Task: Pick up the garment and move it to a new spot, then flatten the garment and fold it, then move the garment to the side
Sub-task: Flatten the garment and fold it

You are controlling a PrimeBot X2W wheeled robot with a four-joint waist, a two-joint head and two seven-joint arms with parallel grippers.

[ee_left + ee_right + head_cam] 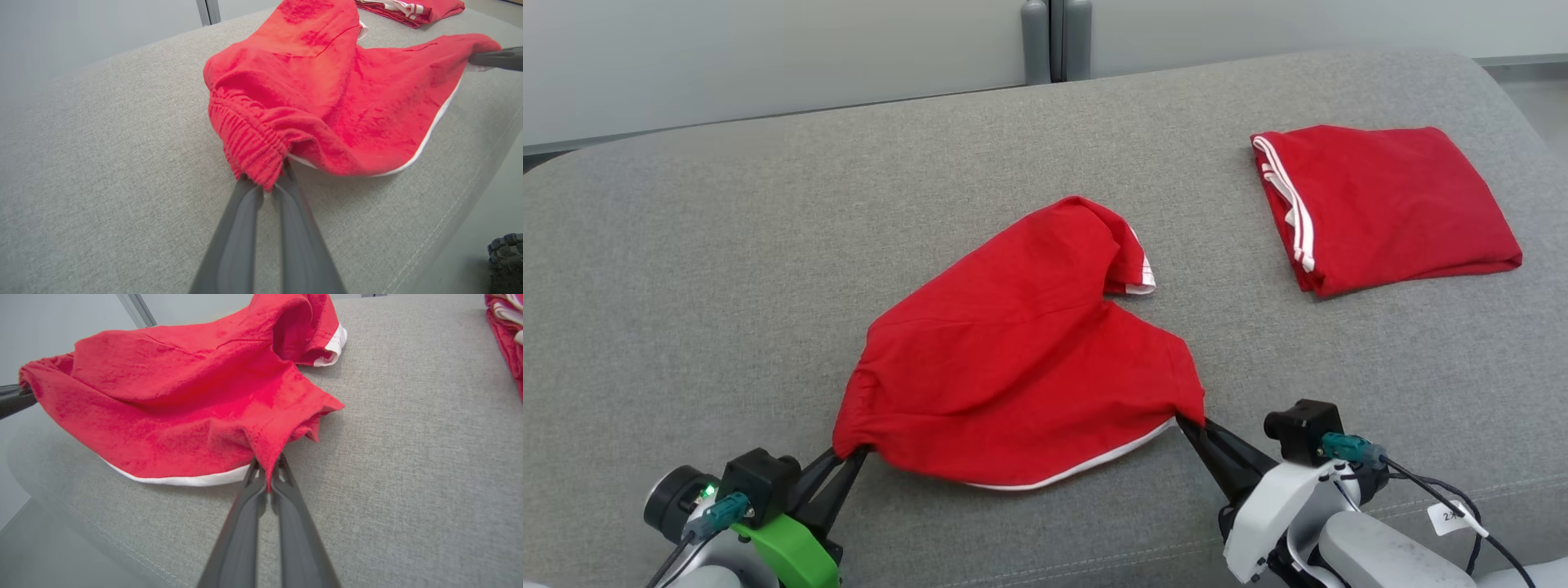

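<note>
Garment (1013, 359): red shorts with white trim, rumpled, lying mid-way along the front edge of the grey cushion (686, 286).
Left gripper (848, 456): clamped on the gathered waistband corner.
Right gripper (1187, 424): clamped on the opposite corner.
Second garment (1388, 204): red, folded, toward the far right corner, well apart.

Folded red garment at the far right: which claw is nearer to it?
Right. The right claw, shut on a corner of the loose garment, sits in front and left of the folded garment; the left claw, shut on the waistband end, is much farther left.
</note>
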